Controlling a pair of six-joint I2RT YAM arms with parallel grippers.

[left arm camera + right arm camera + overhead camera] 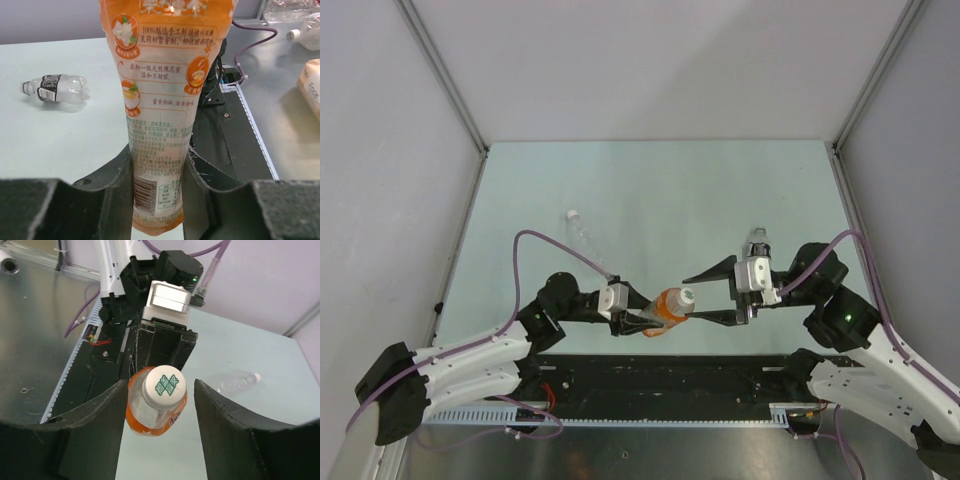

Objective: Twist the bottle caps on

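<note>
The orange-tinted bottle [665, 310] is held at the table's [650, 190] near edge, about midway along it, with a white cap [164, 385] sitting on its neck. The left gripper [159, 165] pinches the bottle's lower body. The right gripper [161, 390] is spread, one finger on either side of the cap without clamping it. A capped clear bottle [582, 228] lies on its side toward the left edge.

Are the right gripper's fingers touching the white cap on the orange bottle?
Apart. The right wrist view shows the white round plastic cap between the fingers of the right gripper, with a gap on each side.
</note>
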